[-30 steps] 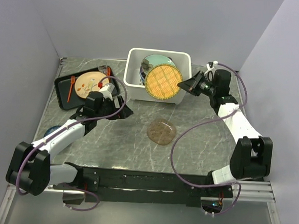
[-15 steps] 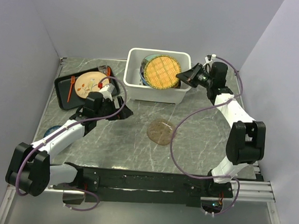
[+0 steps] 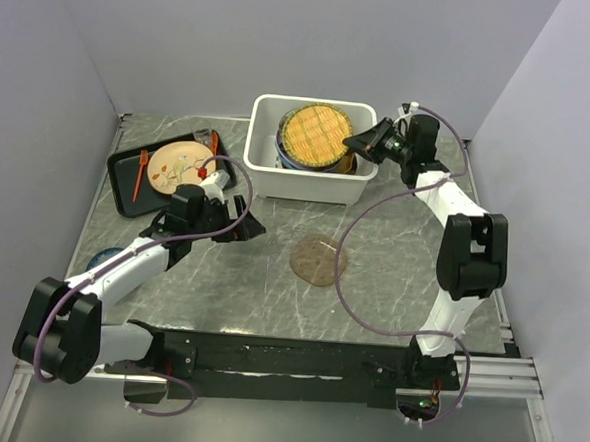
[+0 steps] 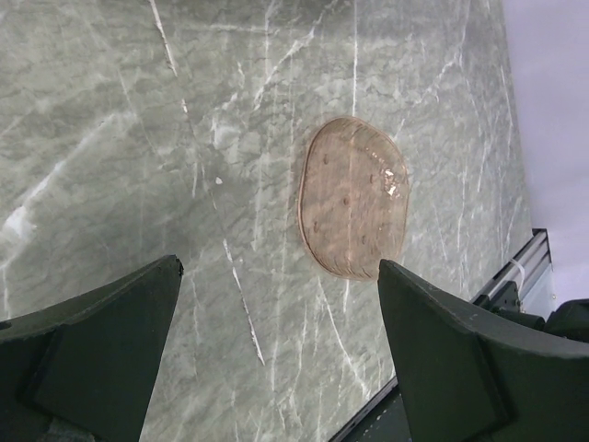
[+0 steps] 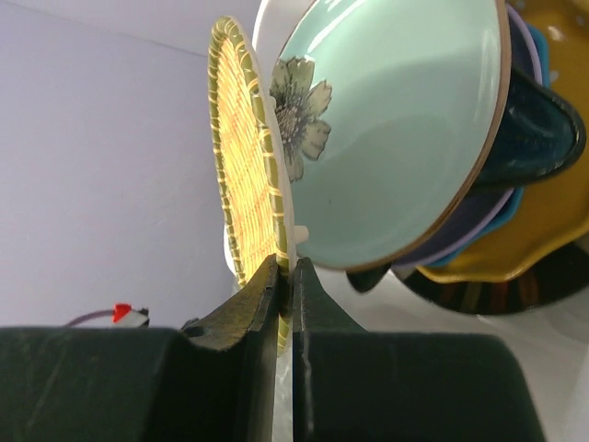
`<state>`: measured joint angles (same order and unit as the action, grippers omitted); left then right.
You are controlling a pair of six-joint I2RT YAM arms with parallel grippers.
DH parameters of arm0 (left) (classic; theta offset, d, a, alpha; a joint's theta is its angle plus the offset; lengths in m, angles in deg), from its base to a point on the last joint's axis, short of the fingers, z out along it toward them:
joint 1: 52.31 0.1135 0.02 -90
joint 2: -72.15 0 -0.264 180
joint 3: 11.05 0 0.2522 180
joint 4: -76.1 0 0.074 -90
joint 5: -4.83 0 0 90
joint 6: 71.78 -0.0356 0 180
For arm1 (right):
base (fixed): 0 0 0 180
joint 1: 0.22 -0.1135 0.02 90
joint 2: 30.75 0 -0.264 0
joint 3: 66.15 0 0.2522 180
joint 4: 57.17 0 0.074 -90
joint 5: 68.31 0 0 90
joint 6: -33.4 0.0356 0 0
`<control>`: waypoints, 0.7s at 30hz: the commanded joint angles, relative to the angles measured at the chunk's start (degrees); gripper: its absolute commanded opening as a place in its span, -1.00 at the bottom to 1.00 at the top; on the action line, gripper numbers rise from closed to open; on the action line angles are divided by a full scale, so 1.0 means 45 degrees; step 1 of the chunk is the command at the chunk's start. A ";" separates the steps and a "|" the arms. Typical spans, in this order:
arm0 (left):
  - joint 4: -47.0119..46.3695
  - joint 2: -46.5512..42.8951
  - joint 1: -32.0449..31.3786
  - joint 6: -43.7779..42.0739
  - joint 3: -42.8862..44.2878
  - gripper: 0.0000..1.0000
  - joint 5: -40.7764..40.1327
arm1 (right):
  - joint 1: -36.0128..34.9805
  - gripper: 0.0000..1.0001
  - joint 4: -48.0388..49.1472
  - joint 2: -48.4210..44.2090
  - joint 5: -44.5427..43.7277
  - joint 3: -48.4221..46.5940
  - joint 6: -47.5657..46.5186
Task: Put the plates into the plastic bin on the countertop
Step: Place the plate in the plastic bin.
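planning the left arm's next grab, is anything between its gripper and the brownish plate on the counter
Nothing visible does. The left gripper is open above the countertop, and only bare marble lies between it and the brownish plate.

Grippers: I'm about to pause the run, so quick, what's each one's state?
Left gripper: open, holding nothing.
Right gripper: shut on the rim of the yellow woven plate, over the plastic bin.
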<state>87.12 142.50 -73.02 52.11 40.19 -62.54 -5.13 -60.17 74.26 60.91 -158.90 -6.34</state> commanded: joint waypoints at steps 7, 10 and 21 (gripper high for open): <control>-0.0719 -0.0573 -0.0027 0.0320 -0.0436 0.85 0.0401 | 0.0075 -1.00 0.0519 0.1311 0.0093 -0.2388 0.0257; -0.0718 -0.0885 -0.0046 0.0476 -0.0670 0.85 0.0303 | 0.0075 -1.00 0.0108 0.1740 0.0092 -0.2973 0.0140; -0.0406 -0.1727 -0.0046 0.0711 -0.1120 0.86 -0.0244 | -0.0081 -0.94 -0.0693 0.3655 0.0268 -0.4774 0.0452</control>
<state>86.31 135.96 -73.04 54.93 34.83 -62.60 -5.11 -64.17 89.54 60.73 -177.43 -5.20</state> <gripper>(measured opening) 0.930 0.103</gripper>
